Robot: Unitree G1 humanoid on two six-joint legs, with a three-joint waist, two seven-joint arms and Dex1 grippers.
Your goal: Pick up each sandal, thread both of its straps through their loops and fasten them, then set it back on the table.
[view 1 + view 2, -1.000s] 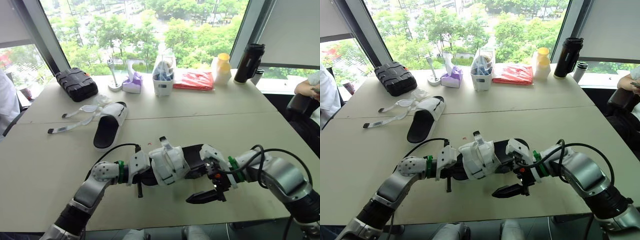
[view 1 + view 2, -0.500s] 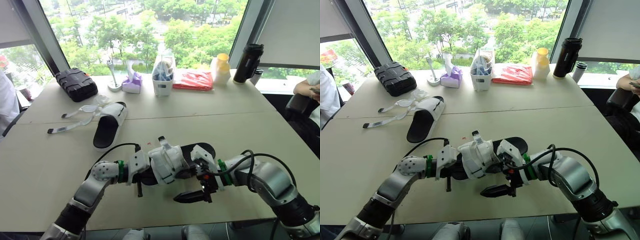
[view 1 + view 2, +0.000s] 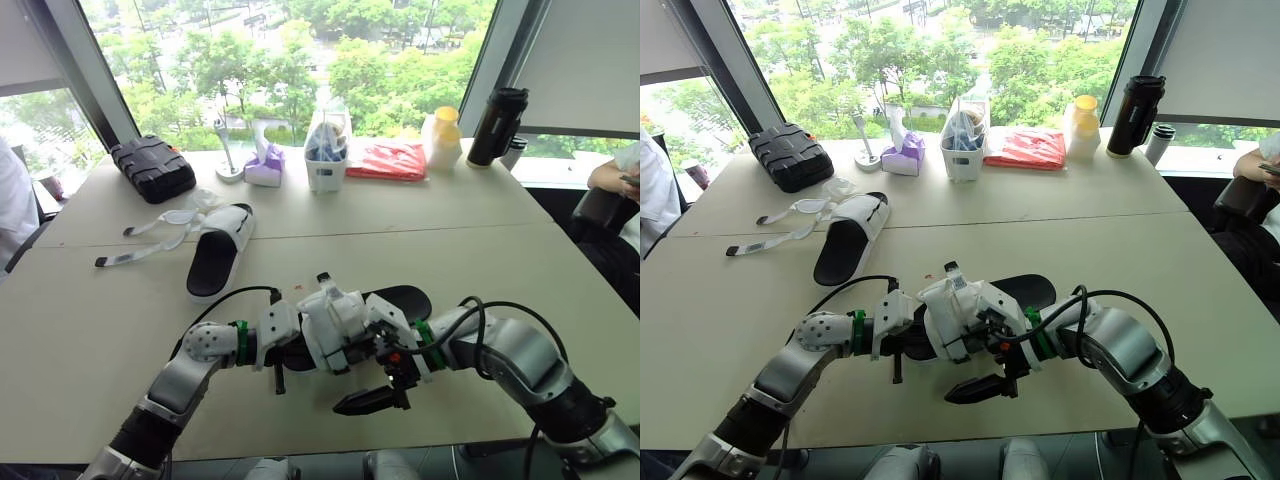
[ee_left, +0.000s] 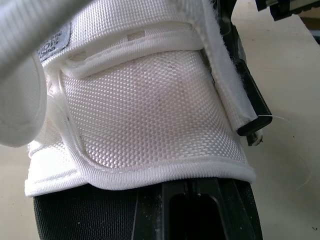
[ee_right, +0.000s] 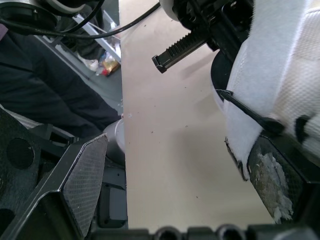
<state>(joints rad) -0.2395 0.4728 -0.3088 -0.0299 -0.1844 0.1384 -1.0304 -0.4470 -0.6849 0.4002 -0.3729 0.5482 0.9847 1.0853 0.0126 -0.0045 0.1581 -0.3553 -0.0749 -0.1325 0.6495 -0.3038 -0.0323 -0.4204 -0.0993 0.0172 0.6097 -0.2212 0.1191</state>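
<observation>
1. Nearest, the right gripper sits low over the beige table with its jaws spread wide. One black finger is out over bare tabletop.
2. Its other finger is by the free end of a white woven strap. The end lies just beside that pad, and nothing is clamped.
3. That strap belongs to the black-soled sandal with white mesh straps, which lies across the near middle of the table. Its broad mesh band is folded over the footbed, and the black heel points toward the robot's right.
4. Just to the left, the left gripper is pressed up to the strap end of this sandal. Whether it grips cannot be told.
5. Farther back on the left, a second black sandal with a white band rests flat. Its two long white straps trail loose across the table, unfastened.
6. Along the window edge stand a black ridged case, a purple tissue box, a white holder, a red packet, a yellow-lidded jar and a dark flask.
</observation>
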